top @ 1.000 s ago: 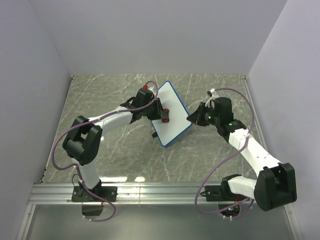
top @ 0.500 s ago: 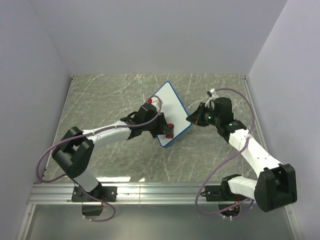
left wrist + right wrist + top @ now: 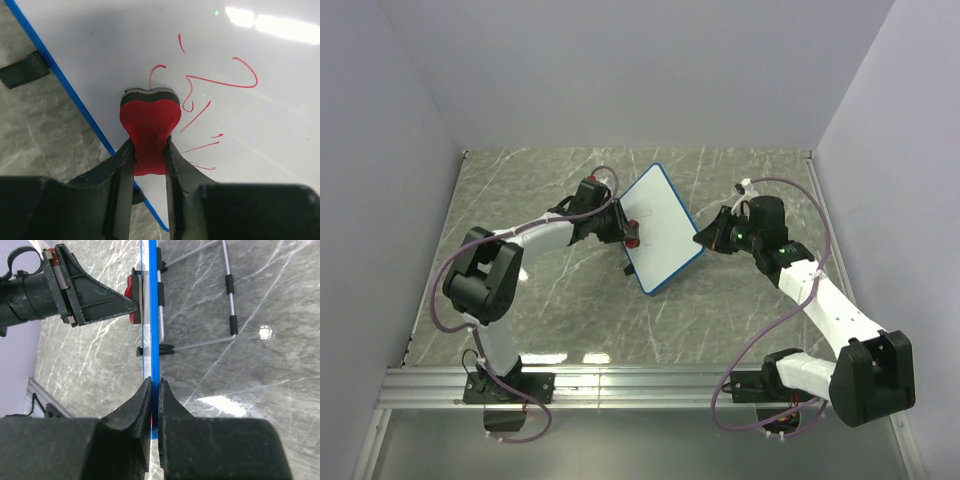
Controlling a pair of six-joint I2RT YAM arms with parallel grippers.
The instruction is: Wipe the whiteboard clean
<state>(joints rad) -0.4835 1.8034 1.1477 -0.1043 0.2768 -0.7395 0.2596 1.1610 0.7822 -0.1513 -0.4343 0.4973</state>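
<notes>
The whiteboard [image 3: 660, 228], white with a thin blue frame, stands tilted mid-table. Red scribbles [image 3: 220, 82] show on its face in the left wrist view. My left gripper [image 3: 626, 230] is shut on the red eraser [image 3: 149, 127], whose dark felt end presses against the board near its left edge [image 3: 75, 97]. The eraser also shows in the top view [image 3: 632, 232] and the right wrist view [image 3: 134, 297]. My right gripper [image 3: 701, 238] is shut on the board's blue frame [image 3: 154, 340] at its right edge, seen edge-on in the right wrist view.
The board's wire stand [image 3: 227, 295] and black feet [image 3: 150, 350] rest on the grey marble table [image 3: 540, 290]. Walls enclose the table at left, back and right. A metal rail [image 3: 620, 385] runs along the near edge.
My left gripper with the eraser has swept from the board's near part back and left across its face. My right gripper keeps its hold on the frame and has barely moved.
</notes>
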